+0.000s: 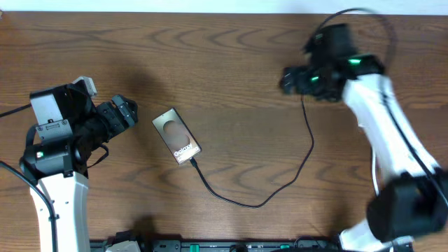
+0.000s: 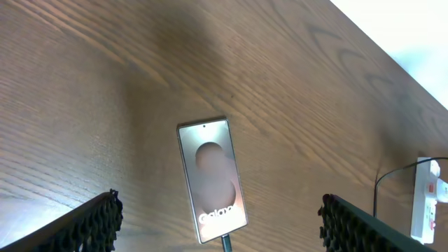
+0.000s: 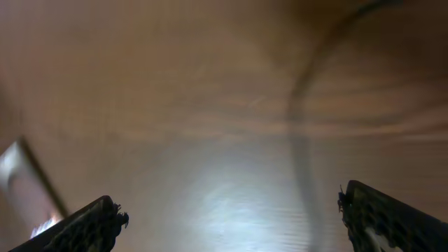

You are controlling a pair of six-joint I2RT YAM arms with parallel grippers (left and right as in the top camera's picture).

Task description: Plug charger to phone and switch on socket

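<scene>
1. One claw works the left side. The left claw (image 1: 128,112) has its jaws spread wide and grips nothing. It sits just left of the phone and apart from it.
2. The phone (image 1: 176,136) lies flat and face up on the wood-grain bench (image 1: 231,56), left of centre. It is turned at a slant, with its lettered end toward the near edge.
3. The charger (image 1: 259,204) is the thin black cable. In the left wrist view its small tip runs straight into the phone's lettered short edge, so I judge that plugging it into the phone is done. From there the cable loops toward the near edge, climbs on the right and disappears beneath the right claw.
4. The socket (image 2: 427,199) shows only at the right edge of the left wrist view, as a white strip with red marks and the cable arriving beside it. From overhead it is hidden under the right arm. I cannot tell whether the charger's black plug is seated or whether the switch is on.
5. The right claw (image 1: 290,80) is opened fully and is empty. It hovers over the cable. Its own view is blurred, showing bench, a smeared dark line that is likely the cable, and a pale shape (image 3: 21,175) at the left that I cannot name.
6. As I judge it, the phone end is finished and the switch press is left, most likely for the right claw.
</scene>
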